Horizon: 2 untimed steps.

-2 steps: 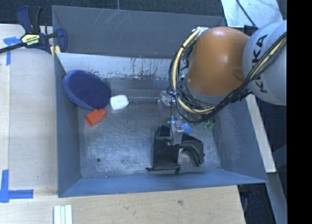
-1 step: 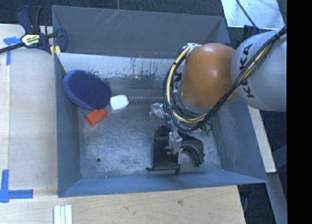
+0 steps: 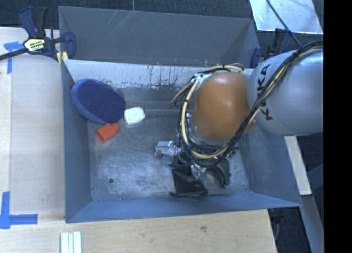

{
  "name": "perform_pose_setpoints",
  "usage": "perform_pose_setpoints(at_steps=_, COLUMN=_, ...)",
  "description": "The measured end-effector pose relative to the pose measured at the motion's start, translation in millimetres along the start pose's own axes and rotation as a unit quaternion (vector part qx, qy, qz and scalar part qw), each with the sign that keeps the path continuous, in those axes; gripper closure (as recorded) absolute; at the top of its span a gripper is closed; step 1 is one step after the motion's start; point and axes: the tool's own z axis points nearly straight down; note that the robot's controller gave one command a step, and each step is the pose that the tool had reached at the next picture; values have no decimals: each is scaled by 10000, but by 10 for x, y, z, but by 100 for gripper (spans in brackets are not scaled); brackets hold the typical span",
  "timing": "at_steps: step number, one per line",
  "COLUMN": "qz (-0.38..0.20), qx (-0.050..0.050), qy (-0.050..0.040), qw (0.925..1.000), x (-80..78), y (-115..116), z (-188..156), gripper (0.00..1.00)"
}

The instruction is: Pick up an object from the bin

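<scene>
At the left of the bin (image 3: 77,180), up against the far-left corner, lies a dark blue oval pad (image 3: 98,101), tilted with its lower edge on the floor. Just below its right end sits a small orange block (image 3: 108,131). Just to the right of that, near the pad's edge, is a white lump (image 3: 134,116). These three lie close together, well apart from the rest.

Further right, near the middle of the floor, is a small silver-grey piece (image 3: 164,148), just beside the cables at the wrist. Below it and slightly to the right, a flat black thing (image 3: 186,183) rests close to the near wall. Its shape is hard to make out against the dark parts above it.

The gripper (image 3: 201,169) is low in the bin, right over that black thing, and the silver piece is just off to its left. Whether it touches either cannot be told, and whether it stands open or closed cannot be told either, since the wrist hides it from above. An orange cover (image 3: 220,106) ringed with yellow and black cables sits above it, and the silver arm (image 3: 289,95) comes in over the right wall.
</scene>
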Motion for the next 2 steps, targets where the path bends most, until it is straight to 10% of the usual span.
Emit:
perform_pose_setpoints(at_steps=1, qz=13, qx=2, qy=-6, qw=10000, x=-5, y=-3, z=-12, gripper=100)
perform_pose_setpoints(at_steps=2, qz=160, qx=51, qy=-52, qw=9998, x=-29, y=126, z=-1569, gripper=100)
